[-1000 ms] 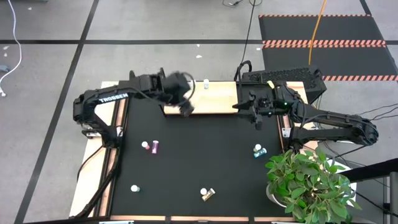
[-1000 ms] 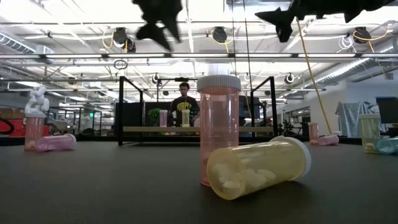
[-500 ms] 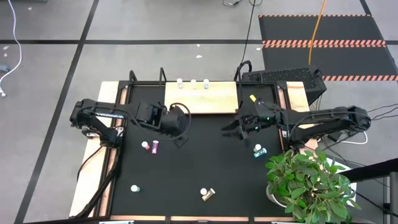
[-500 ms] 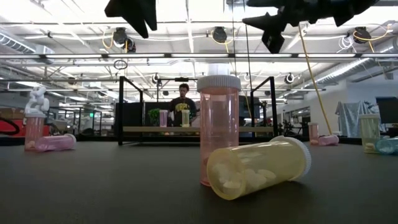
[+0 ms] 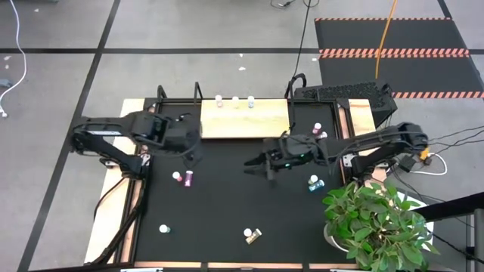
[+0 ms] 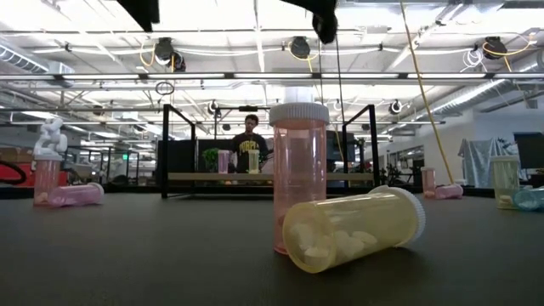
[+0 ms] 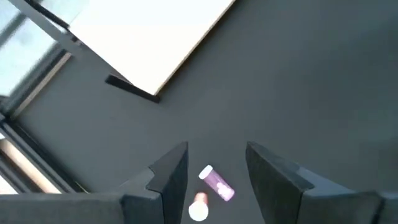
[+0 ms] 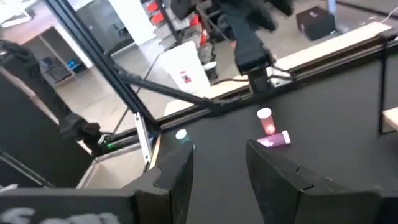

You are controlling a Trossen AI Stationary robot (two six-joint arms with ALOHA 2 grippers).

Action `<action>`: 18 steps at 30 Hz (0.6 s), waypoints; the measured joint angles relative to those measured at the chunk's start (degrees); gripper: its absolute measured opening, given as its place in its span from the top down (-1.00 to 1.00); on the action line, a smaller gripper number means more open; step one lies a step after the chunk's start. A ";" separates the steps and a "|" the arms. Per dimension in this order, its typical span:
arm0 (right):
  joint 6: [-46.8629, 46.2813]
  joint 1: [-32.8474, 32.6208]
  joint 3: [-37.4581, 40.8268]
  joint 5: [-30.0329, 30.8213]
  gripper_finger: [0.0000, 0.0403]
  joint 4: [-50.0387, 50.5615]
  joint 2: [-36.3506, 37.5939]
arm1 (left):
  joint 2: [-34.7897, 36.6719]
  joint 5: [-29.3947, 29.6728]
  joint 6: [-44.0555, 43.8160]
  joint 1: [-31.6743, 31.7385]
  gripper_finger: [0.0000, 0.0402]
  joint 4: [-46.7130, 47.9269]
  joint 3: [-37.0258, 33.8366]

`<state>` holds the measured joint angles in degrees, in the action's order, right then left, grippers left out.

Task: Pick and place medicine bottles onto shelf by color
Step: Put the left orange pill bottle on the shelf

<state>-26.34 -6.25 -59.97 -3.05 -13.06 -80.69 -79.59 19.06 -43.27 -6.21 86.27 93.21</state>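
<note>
Left wrist view — left hand [image 7: 216, 167] parted, empty, above purple bottle [image 7: 217, 184].

Matt black tabletop [image 5: 227, 204], light-wood shelf [image 5: 242, 121]

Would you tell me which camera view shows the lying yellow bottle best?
The low view: the yellow bottle lies on its side, close up, with pills visible inside. The high view shows it small near the table's front edge. Neither wrist view shows it.

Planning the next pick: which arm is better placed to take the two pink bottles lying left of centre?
Left. The left gripper hangs high over the table near the pink bottles, its fingers open; the right gripper is farther off.
</note>
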 joint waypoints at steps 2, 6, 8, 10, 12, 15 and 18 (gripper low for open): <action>0.04 -1.71 -3.35 2.75 0.31 -0.71 -3.39 | 1.73 1.24 0.01 -1.95 0.20 1.21 -0.07; -1.77 -5.29 -7.71 9.06 0.31 -0.67 -9.61 | 4.54 2.65 1.96 -5.45 0.20 2.15 -0.04; -3.93 -6.87 -8.68 11.91 0.31 -0.33 -12.19 | 5.41 3.88 3.24 -6.61 0.20 2.44 -0.04; -6.94 -8.28 -9.51 14.24 0.31 -0.48 -14.96 | 6.16 5.13 4.37 -7.48 0.20 2.22 -0.14; -10.58 -9.86 -9.60 16.86 0.31 0.00 -16.79 | 6.71 5.60 6.15 -7.68 0.20 1.88 -0.79; -15.93 -12.20 -9.61 21.39 0.31 0.14 -19.64 | 7.45 6.12 8.58 -7.44 0.20 1.61 -3.91; -20.57 -13.94 -9.54 25.18 0.31 0.59 -22.00 | 9.44 6.91 8.45 -6.06 0.20 0.52 -9.93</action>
<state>-46.91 -20.19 -69.52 22.13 -12.47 -102.69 -70.14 25.97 -34.81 -12.26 86.78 83.28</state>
